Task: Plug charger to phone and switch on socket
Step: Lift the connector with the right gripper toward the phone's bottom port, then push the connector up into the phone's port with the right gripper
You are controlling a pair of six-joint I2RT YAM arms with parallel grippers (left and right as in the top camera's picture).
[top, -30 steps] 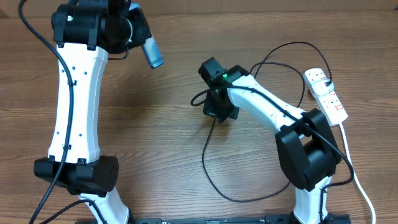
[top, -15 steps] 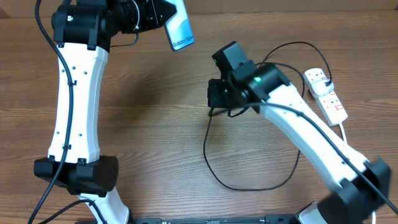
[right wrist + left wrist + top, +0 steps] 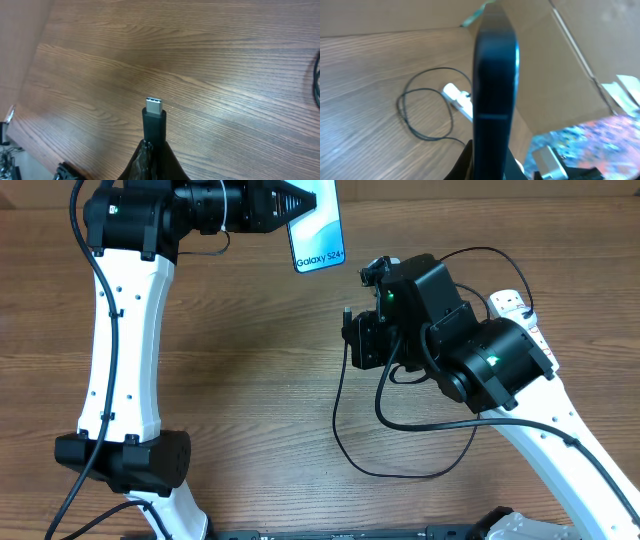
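At the near side, in front of the socket: the charger (image 3: 400, 472) lies as a loose black loop on the wooden table (image 3: 250, 400). Part of the loop runs under the right arm (image 3: 500, 370) and is hidden.
Right gripper (image 3: 358, 340): just left of the socket, pressed together on the charger's connector (image 3: 154, 120). In the right wrist view only the finger ends (image 3: 150, 162) show, cut off by the lower edge.
Connector: stands out of the fingers with its silver tip free, over bare wood, touching nothing else.
Socket (image 3: 512, 304): mostly covered by the right arm, so only its far end and one edge show. The switches are too small to read. Whether the plug sits in an outlet, I cannot tell.
Left gripper (image 3: 305, 202): well left of the socket and farther back, clamped on the phone (image 3: 320, 230).
Phone: held in the air apart from the connector, blue screen up, with the "Galaxy S24+" end on the near side. Its far end is cut off. In the left wrist view it is a dark blurred bar seen edge-on (image 3: 495, 75), hiding the fingers.
Behind the phone, left wrist view: the socket (image 3: 457, 97) is small and white beside the thin cable loop (image 3: 420, 115). The coloured patches at lower right are too blurred to name.
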